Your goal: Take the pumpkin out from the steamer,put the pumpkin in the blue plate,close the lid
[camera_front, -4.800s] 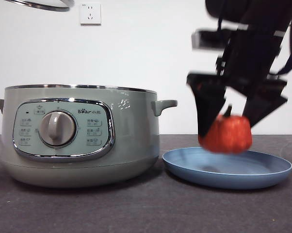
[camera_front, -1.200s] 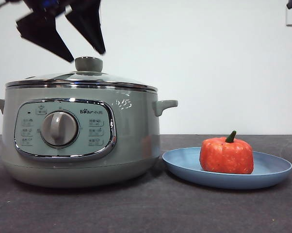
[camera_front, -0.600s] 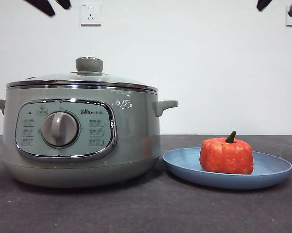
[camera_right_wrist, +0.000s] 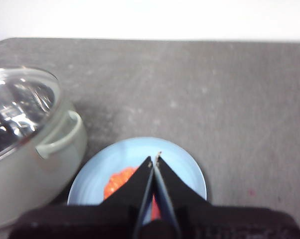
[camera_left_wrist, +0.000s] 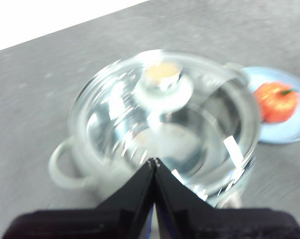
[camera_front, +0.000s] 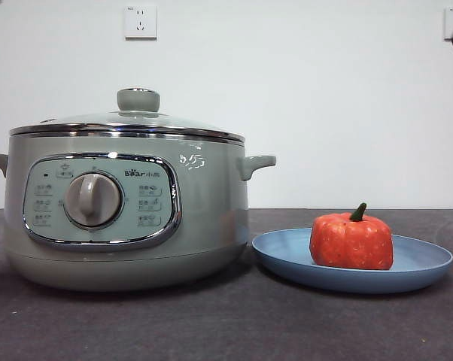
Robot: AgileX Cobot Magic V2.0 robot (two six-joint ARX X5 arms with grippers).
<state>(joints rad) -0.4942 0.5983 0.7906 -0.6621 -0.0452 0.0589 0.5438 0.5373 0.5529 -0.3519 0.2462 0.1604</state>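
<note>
The steamer (camera_front: 125, 207) carries the word "Bear" with small characters beside it on its chrome-framed panel, above a grey dial (camera_front: 92, 199) flanked by rows of small buttons whose labels are too fine to read; a small white mark sits on the steamer's body just past the panel. The lid (camera_front: 129, 120) sits closed on the steamer, its knob (camera_front: 138, 99) upright in the middle. The pumpkin (camera_front: 351, 240) rests on the plate (camera_front: 287, 256), stem up, and the plate's rim lies just beside the steamer's base, under its side handle (camera_front: 255, 163). The left gripper (camera_left_wrist: 154, 161) hangs above the lid with its fingers (camera_left_wrist: 135, 186) pressed together and empty, the knob well beyond their tips and the plate off to one side. The right gripper (camera_right_wrist: 154, 159) hangs above the plate, fingers (camera_right_wrist: 172, 186) likewise closed on nothing, the pumpkin partly hidden beneath them and the steamer off to one side. The dark counter (camera_front: 226, 323) is open in front of both things, and beyond the plate in the right wrist view. On the white wall behind is a socket (camera_front: 140, 21), a second one (camera_front: 452, 22) at the far edge.
</note>
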